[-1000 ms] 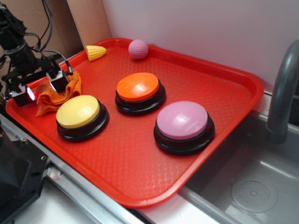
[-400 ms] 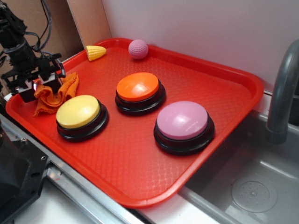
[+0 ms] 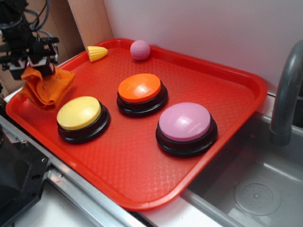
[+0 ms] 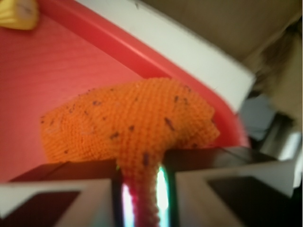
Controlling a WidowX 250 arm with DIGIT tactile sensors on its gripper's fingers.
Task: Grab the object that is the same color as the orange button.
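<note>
Orange wrinkly fabric cloth (image 3: 46, 89) pinched in black end effector (image 3: 34, 66), at 9 o'clock of red plastic tray (image 3: 227, 75).
Wrist view: jaws nearly closed w/ cloth (image 4: 132, 123) bunched btwn them. Exterior view: glossy orange dome button (image 3: 140, 88) sits mid-tray, well apart.

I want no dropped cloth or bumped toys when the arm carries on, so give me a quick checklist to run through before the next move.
1. Right target: orange cloth matches the orange button: ok.
2. Grip: gripper shut on the cloth, fabric pinched between the fingers: ok.
3. Cloth fully off the red tray: cannot tell; the lower folds hang close to it.
4. Yellow button clear of the hanging cloth: ok, but near.
5. Corn toy untouched: ok.
</note>
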